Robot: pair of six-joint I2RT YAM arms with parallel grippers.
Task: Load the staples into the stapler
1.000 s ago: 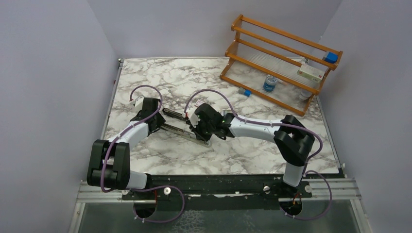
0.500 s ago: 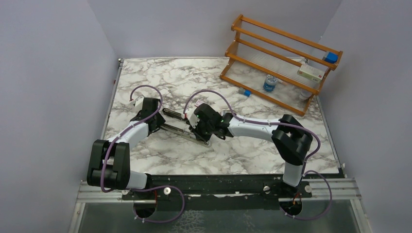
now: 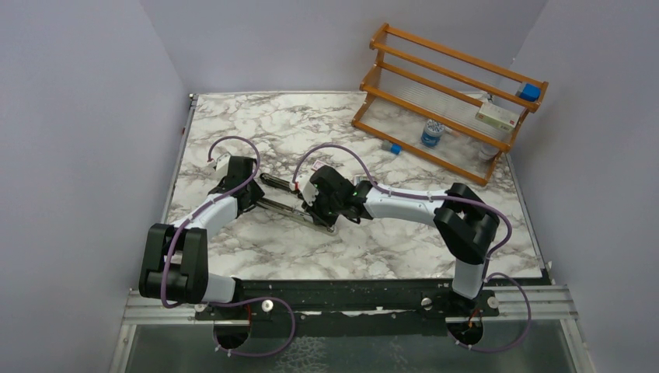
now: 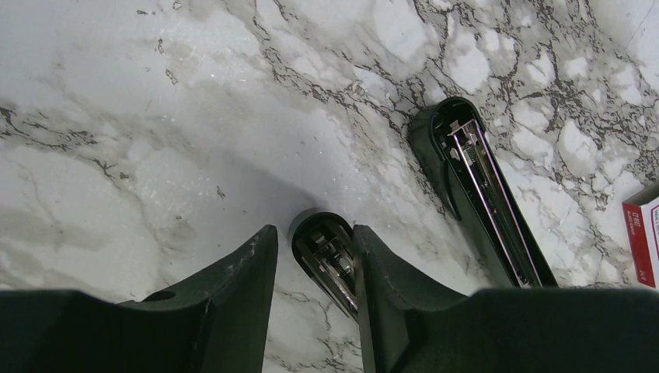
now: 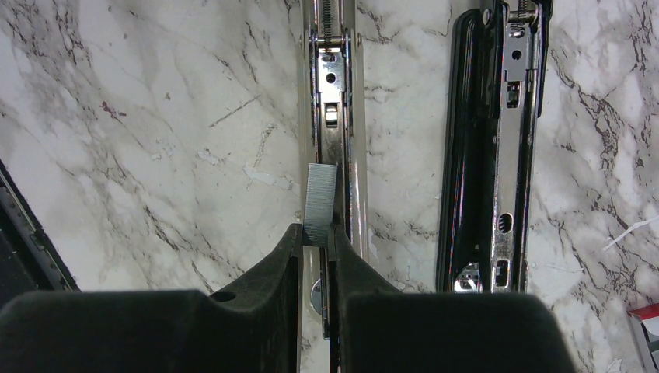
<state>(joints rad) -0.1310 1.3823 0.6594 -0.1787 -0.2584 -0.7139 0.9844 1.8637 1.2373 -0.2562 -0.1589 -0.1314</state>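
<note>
— Right over the stapler [image 3: 284, 210], both arms are crowded in close. It lies flung open on the marble table [image 3: 256, 124], beside a second open stapler. The wooden rack [image 3: 458, 54] stands well apart from it, off towards the far right.

— And the right gripper [image 5: 315, 233]?

— Fingers squeezed together on a grey staple strip [image 5: 320, 203]. From the right wrist, the strip pokes out past the fingertips at the left wall of the stapler's silver channel [image 5: 334, 78], a touch tilted. Whether it's down inside the channel or riding on the edge, I cannot tell.

— What about the other stapler?

— The second, black stapler lies just beside the channel, parallel to it, metal side up, and neither finger touches it.

— Left side?

— The left gripper [image 4: 313, 231] has its fingers apart, straddling the stapler's rounded black end [image 4: 326, 252]. The finger [image 4: 373, 295] on the second stapler's side sits right against that end. At the other finger a thin slit of table shows.

— Any sign of the box?

— Yes! The pink-red staples box [image 4: 643, 241] peeks in at the edge of the left wrist view. It's near the second stapler, on the side away from the gripper, with a gap between them.
</note>
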